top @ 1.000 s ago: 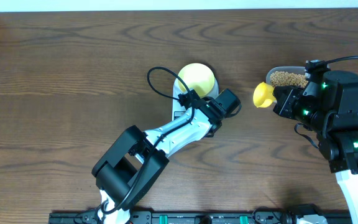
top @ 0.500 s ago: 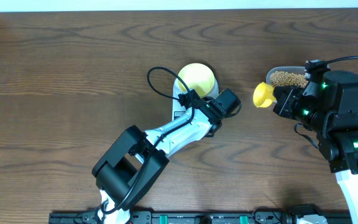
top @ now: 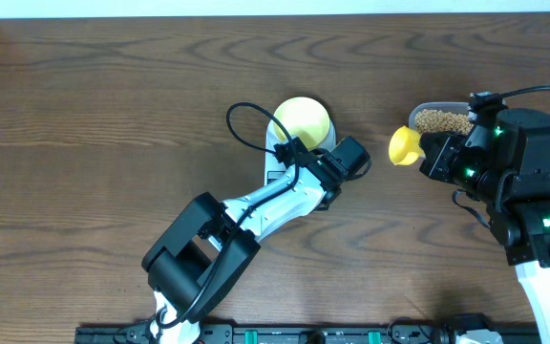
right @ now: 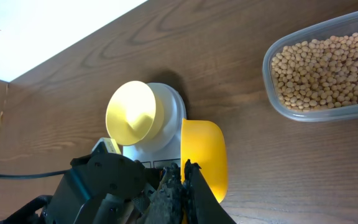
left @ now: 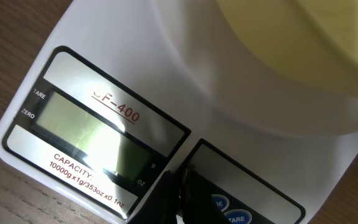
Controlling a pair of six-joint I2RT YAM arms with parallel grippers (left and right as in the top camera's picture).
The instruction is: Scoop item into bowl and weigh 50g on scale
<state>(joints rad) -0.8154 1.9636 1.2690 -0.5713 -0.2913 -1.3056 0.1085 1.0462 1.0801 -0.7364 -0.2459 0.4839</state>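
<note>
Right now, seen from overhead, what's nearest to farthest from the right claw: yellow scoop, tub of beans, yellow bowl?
1. yellow scoop, held in the right gripper itself.
2. clear tub, just beyond it, toward the far edge.
3. bowl, farthest, off to the left on the scale.

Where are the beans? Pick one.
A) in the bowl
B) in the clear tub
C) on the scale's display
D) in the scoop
B: the beans all lie in the tub, while the bowl and the scoop both look empty.
</note>
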